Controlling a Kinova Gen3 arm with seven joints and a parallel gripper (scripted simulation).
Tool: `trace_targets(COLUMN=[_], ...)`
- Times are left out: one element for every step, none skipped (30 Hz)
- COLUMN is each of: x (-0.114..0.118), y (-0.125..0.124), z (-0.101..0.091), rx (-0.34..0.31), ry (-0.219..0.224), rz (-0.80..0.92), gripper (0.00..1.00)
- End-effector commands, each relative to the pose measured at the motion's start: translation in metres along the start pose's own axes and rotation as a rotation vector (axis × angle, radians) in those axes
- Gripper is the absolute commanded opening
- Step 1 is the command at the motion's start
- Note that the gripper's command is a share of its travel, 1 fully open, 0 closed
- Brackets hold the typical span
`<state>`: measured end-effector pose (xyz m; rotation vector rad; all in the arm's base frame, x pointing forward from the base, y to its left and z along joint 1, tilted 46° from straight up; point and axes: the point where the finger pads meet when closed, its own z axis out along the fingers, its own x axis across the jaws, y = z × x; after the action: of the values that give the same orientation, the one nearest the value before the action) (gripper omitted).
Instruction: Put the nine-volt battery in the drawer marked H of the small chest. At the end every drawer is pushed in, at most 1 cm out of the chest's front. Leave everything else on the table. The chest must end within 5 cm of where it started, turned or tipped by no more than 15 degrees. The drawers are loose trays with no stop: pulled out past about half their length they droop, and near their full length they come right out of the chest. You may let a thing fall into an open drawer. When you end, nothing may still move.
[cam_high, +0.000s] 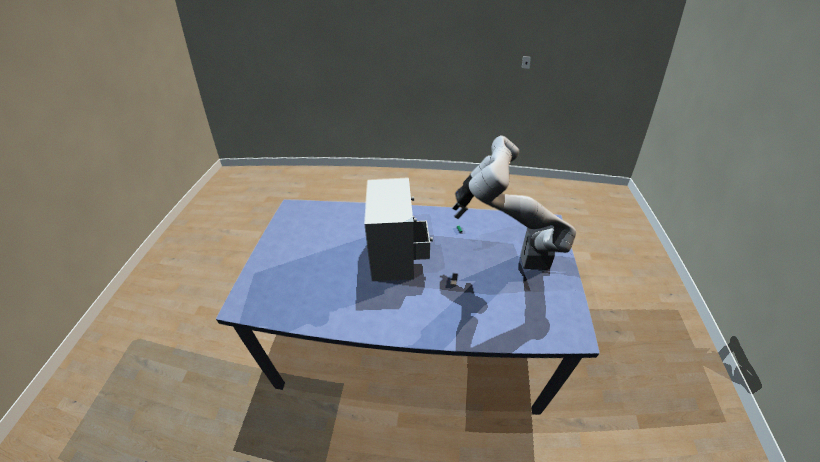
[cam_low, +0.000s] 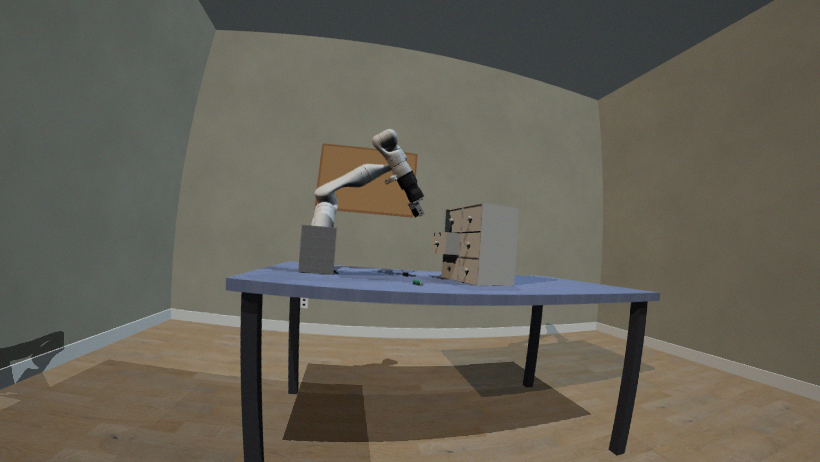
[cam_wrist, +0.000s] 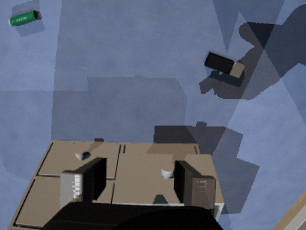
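1. Black and tan, the nine-volt battery (cam_wrist: 224, 66) is seen lying flat on the table (cam_high: 298, 298), well apart from the spread, empty gripper (cam_wrist: 139, 183).
2. Beyond the jaws and to their right it lies, long axis slanted across their line.
3. One drawer (cam_low: 446, 243) is found pulled out.

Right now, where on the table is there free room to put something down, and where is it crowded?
Free: the wide stretch between the chest and the table's left edge, and the front strip. Crowded: between chest and arm base, where the green item, the dark item, one pulled-out drawer and the open gripper are.
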<state>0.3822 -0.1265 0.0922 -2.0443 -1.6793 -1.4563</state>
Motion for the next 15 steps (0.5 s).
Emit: trace_targets(x=[0.0011, 0.001, 0.001, 0.0009, 0.0009, 0.0009, 0.0008, 0.0008, 0.0008, 0.0008, 0.0008, 0.0007, 0.0007, 0.0007, 0.0006], y=[0.0043, 0.0046, 0.0049, 0.0053, 0.0056, 0.0059, 0.0063, 0.0066, 0.007, 0.007, 0.007, 0.0073, 0.0076, 0.008, 0.0083], z=[0.0004, -0.0001, -0.0005, -0.001, -0.0015, -0.0019, -0.0024, -0.0029, -0.0033, -0.0033, -0.0033, -0.0038, -0.0043, -0.0047, -0.0052], rx=[0.059, 0.075, 0.091, 0.107, 0.123, 0.139, 0.155, 0.171, 0.188, 0.188, 0.188, 0.204, 0.22, 0.236, 0.252], ry=[-0.003, -0.004, -0.004, -0.004, -0.005, -0.005, -0.005, -0.006, -0.006, -0.006, -0.006, -0.006, -0.007, -0.007, -0.007], rz=[-0.013, -0.013, -0.013, -0.013, -0.013, -0.013, -0.013, -0.013, -0.013, -0.013, -0.013, -0.014, -0.013, -0.014, -0.014], gripper=[1.0, 1.0, 1.0, 1.0, 1.0, 1.0, 1.0, 1.0, 1.0, 1.0, 1.0, 1.0, 1.0, 1.0, 1.0])
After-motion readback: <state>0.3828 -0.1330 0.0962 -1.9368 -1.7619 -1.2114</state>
